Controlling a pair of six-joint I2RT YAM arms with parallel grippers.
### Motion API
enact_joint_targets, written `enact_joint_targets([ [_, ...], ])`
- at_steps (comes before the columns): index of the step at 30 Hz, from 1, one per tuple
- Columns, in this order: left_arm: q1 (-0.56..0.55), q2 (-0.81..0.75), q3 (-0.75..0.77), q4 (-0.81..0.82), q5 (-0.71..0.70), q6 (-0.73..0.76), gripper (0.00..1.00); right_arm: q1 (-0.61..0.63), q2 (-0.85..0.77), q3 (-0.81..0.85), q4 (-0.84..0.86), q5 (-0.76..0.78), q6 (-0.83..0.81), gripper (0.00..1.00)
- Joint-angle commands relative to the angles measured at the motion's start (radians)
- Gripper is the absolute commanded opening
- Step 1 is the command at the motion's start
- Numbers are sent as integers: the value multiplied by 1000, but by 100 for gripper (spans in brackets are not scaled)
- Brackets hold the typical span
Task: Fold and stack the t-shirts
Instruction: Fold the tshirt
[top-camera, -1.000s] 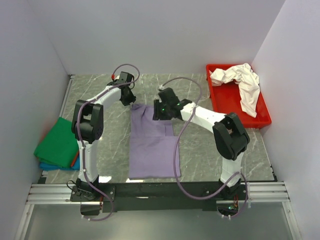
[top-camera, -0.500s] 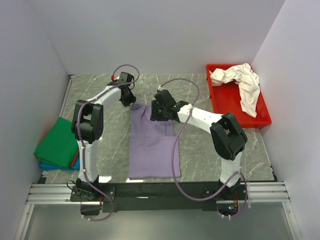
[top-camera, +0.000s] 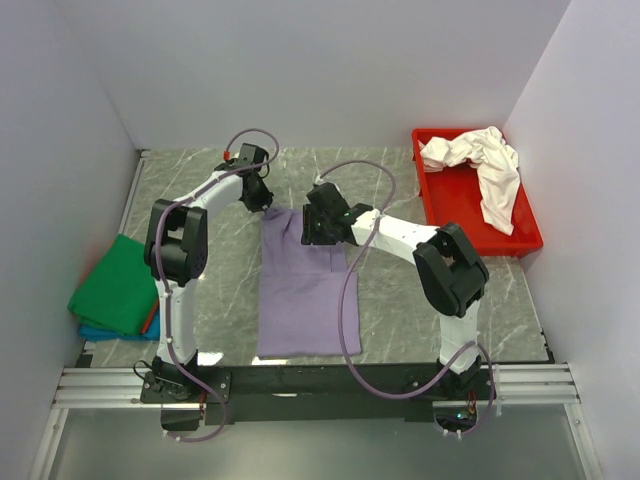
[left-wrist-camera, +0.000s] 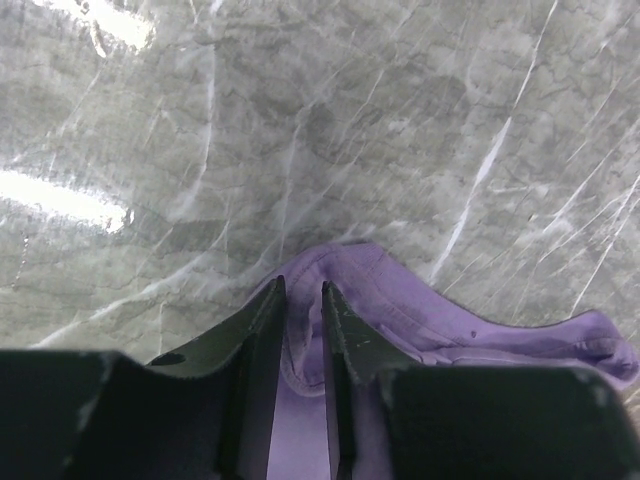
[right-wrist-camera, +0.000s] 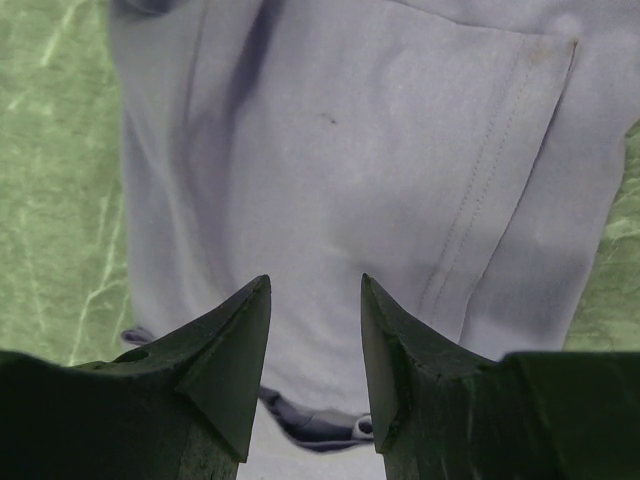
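Observation:
A lavender t-shirt (top-camera: 300, 290) lies flat in the middle of the table, folded into a compact rectangle. My left gripper (top-camera: 262, 205) sits at its far left corner. In the left wrist view the left gripper (left-wrist-camera: 302, 285) has its fingers a narrow gap apart, and the shirt's (left-wrist-camera: 420, 310) hemmed edge lies between them. My right gripper (top-camera: 312, 222) hovers open over the shirt's far end. The right wrist view shows the right gripper (right-wrist-camera: 315, 280) with flat cloth (right-wrist-camera: 350, 150) and a folded edge under its spread tips.
A folded pile at the left edge has a green t-shirt (top-camera: 115, 285) on top, a blue one (top-camera: 100, 330) below and a red-orange sliver (top-camera: 150, 318) between them. A creamy white t-shirt (top-camera: 480, 165) lies crumpled in the red tray (top-camera: 525, 238) at the far right. Walls enclose the table.
My right gripper has come down a little over the shirt's far end. The left arm stays put while its fingers narrow a little around the shirt's edge.

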Motion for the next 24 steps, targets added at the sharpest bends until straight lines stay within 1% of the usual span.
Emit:
enact_joint_targets([
  [1,3,8,47,-8,11,-3,27,2,22,31,6,26,4,48],
  [2,3,11,52,-9,13,-1,27,2,28,32,6,26,4,48],
  [6,3,19,68,-12,13,8,17,-1,43,32,5,26,6,48],
  [7,3,20,75,-14,13,13,11,-4,45,31,3,26,6,48],
  [8,3,25,85,-17,14,16,7,-5,50,29,3,26,6,48],
  [9,3,26,95,-23,10,16,0,-8,53,27,5,27,6,48],
  [18,7,-6,108,-28,-24,34,0,-27,62,-17,6,41,15,48],
  [24,24,11,110,-28,-33,59,0,-46,22,-110,37,41,36,48],
])
